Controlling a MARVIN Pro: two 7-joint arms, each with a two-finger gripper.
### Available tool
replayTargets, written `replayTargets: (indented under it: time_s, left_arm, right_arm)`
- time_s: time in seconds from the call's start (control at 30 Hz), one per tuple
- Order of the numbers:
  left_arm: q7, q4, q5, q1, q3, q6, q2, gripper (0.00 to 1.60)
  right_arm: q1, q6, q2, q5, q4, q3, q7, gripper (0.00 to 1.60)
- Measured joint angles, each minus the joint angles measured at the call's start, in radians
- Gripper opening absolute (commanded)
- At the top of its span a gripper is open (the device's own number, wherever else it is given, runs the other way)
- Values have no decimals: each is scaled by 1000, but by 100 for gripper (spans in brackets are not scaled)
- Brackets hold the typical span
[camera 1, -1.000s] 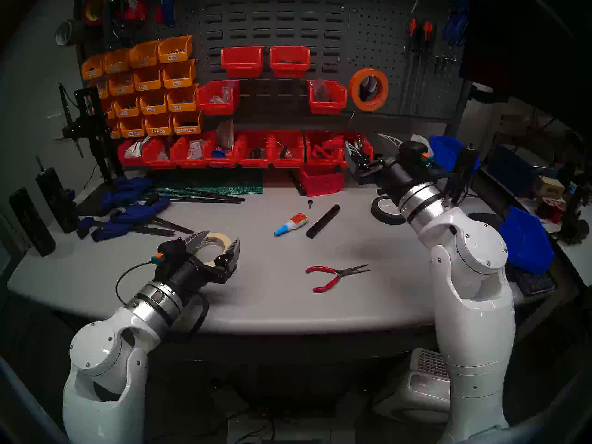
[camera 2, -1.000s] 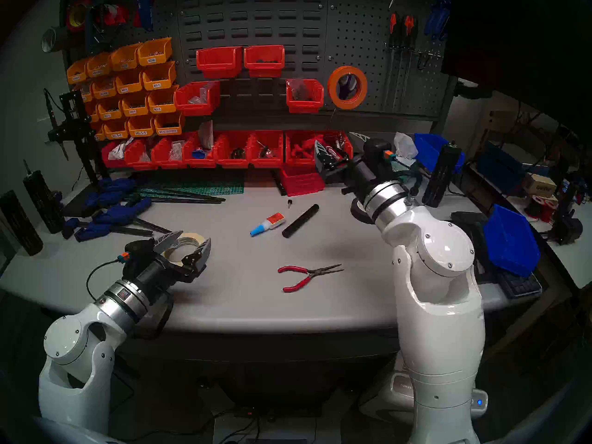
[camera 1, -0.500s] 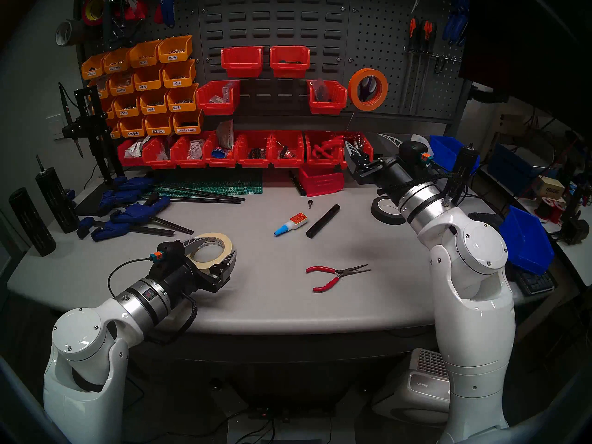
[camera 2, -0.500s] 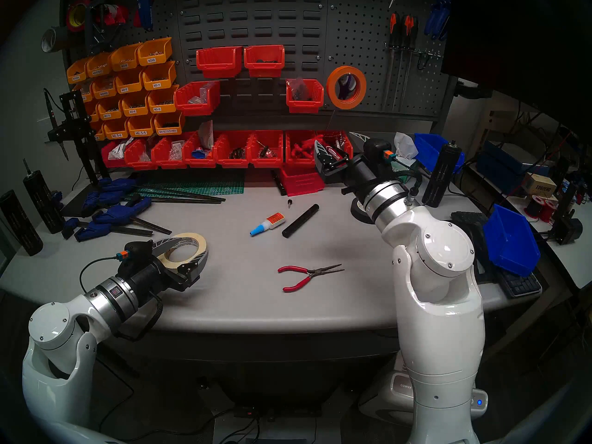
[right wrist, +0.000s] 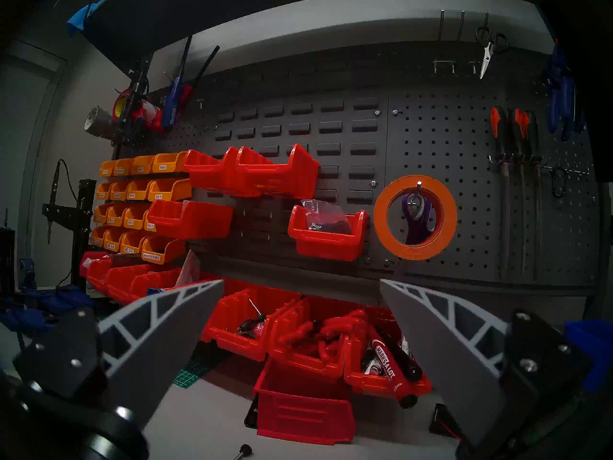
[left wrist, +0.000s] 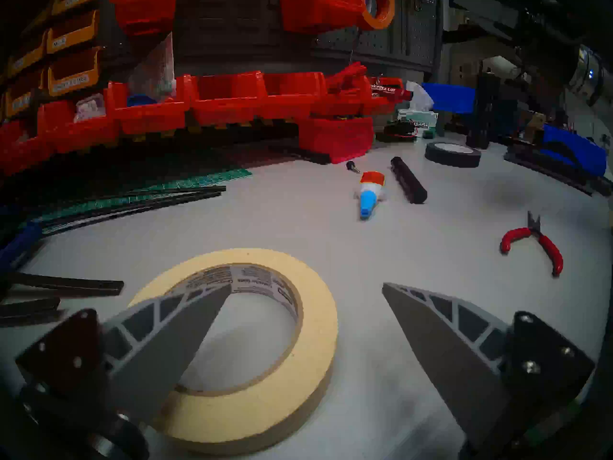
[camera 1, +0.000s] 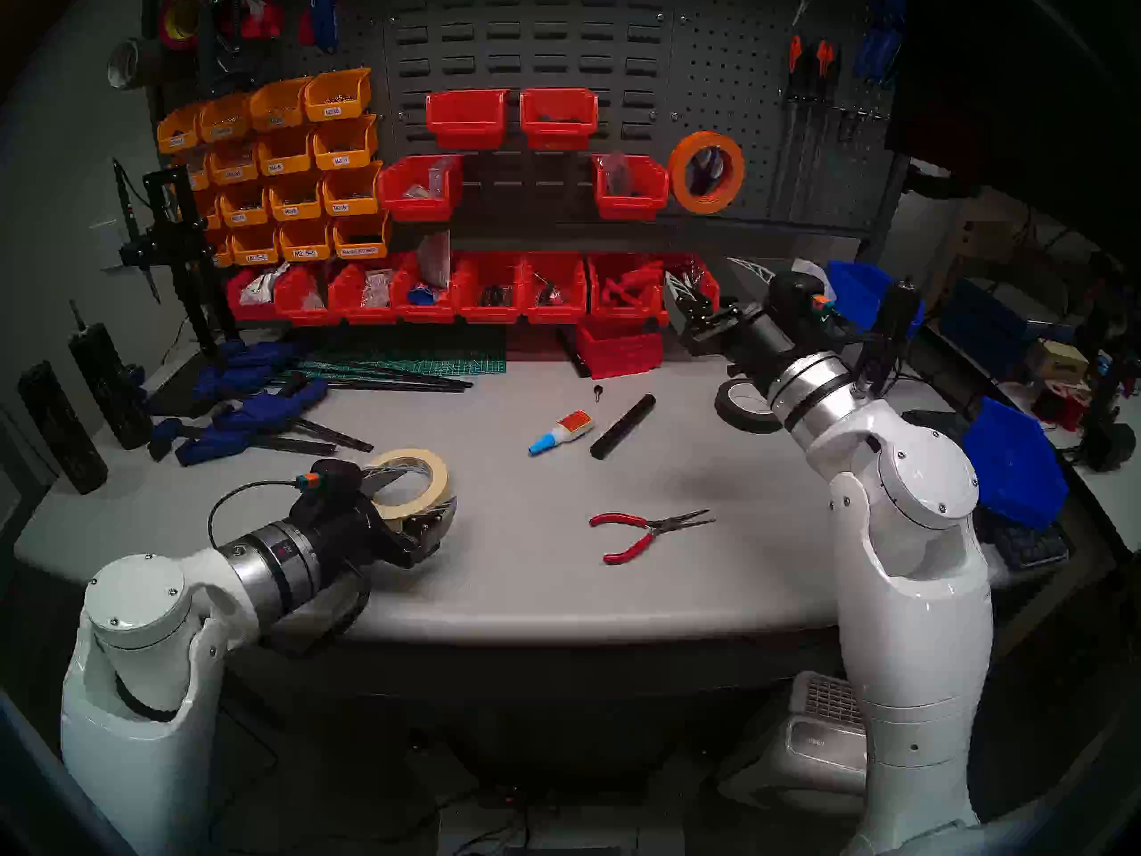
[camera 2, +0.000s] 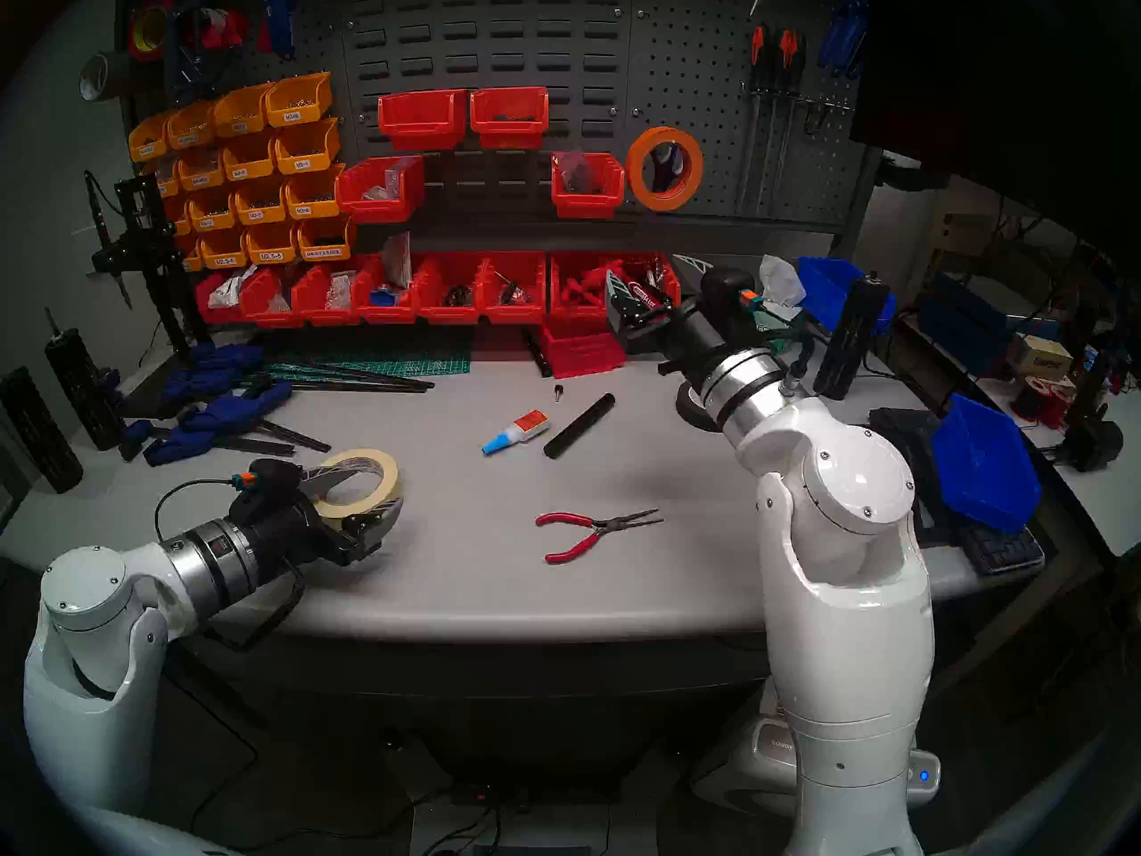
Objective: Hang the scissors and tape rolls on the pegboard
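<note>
The left gripper (left wrist: 302, 286) is spread wide, one finger over the hole of the cream tape (left wrist: 282, 376) lying on the table (camera 1: 555, 589). The right wrist view shows the hook (right wrist: 418, 183) carrying the orange tape (right wrist: 415, 248) and purple scissors (right wrist: 416, 228) on the pegboard (right wrist: 464, 134); the right gripper (right wrist: 302, 285) gapes empty.

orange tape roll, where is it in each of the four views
Head stereo left: orange tape roll upper right, on the pegboard.
Head stereo right: upper right of centre.
Left wrist: top edge, right of centre.
Right wrist: centre right.
Shared landmark: red bin beside it.
</note>
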Motion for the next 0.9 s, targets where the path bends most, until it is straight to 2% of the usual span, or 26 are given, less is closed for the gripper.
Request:
replayTargets:
  time_s: [0.5, 0.7, 0.9]
  left_arm:
    - [-44, 33, -10, -125, 35, 192, 100, 160]
    - [-62, 56, -19, -165, 34, 239, 128, 160]
    - [-100, 74, -7, -188, 41, 260, 190, 160]
  right_arm:
    - [0, 0, -1, 0, 0, 1, 2, 160]
    - [0, 0, -1, 0, 0, 1, 2, 160]
    - [0, 0, -2, -1, 0, 1, 3, 160]
